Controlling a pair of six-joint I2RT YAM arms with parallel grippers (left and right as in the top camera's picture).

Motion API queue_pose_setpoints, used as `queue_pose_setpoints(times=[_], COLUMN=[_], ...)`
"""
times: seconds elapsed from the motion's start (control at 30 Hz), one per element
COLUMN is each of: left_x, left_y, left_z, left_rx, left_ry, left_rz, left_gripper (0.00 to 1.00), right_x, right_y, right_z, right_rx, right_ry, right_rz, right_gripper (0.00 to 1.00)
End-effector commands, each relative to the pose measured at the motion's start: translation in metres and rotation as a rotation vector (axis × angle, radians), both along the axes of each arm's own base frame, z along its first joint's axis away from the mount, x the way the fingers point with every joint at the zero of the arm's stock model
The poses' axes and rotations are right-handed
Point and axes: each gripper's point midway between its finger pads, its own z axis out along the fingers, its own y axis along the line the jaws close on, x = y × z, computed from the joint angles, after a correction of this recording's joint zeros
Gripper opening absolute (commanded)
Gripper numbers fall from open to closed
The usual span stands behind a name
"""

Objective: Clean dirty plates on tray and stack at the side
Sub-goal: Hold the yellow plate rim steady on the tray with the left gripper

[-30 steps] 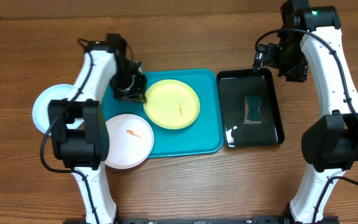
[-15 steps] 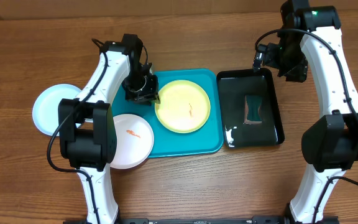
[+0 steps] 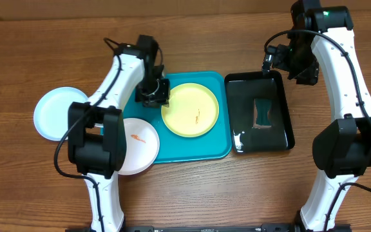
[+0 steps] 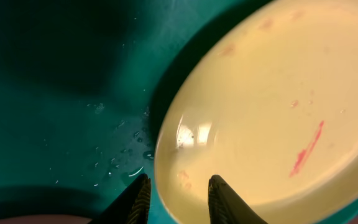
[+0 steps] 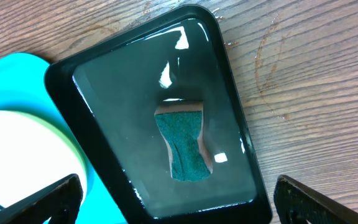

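Turquoise tray [image 3: 211, 149] sits mid-table, and I report on it first. The yellow-green plate [image 3: 190, 109] lies flat in its right half and carries an orange-red smear [image 4: 306, 148]. The white plate [image 3: 140, 145], also smeared, overlaps the tray's near left edge, partly hidden under the left arm. The pale blue plate [image 3: 51, 113] rests on the wooden table [image 3: 192, 193], left of the tray and apart from it.

The left gripper [image 4: 179, 180] is at the yellow-green plate's left rim. Its fingers [image 4: 140, 198] are parted a little and stand astride the rim, one outside and one over the plate's inner surface. I see no pinch. Water droplets [image 4: 120, 163] dot the tray just beside it.

The right gripper [image 5: 178, 186] hangs spread wide and holds nothing, above the black tray [image 3: 285, 132], where a green sponge [image 5: 185, 146] lies in water.
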Motion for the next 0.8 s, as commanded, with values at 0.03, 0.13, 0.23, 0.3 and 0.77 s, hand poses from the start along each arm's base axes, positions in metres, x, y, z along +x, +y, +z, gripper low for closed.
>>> queue_pose_setpoints(times=[0.03,0.13,0.23,0.3,0.77], left_x=[-0.003,0.0,0.005,0.009,0.024], left_y=[0.011,0.01,0.009,0.008,0.008], left_z=[-0.013,-0.015,-0.015,-0.015,-0.027], left_rx=[0.185,0.212,0.214,0.209,0.21], left_ry=[-0.011,-0.035,-0.06,-0.076,-0.162], left_rz=[0.052,0.043,0.042,0.031,-0.049], left_gripper=[0.34,0.34,0.34,0.34,0.28], right_x=[0.0,0.0,0.0,0.0,0.0], right_y=[-0.001,-0.001,-0.001,-0.001,-0.001], right_z=[0.005,0.005,0.005,0.005,0.005], right_rx=[0.006,0.006,0.006,0.006,0.006], right_ry=[-0.013,-0.013,-0.013,-0.013,-0.013], right_rz=[-0.003,-0.003,-0.003,-0.003,-0.003], right_gripper=[1.0,1.0,1.0,1.0,1.0])
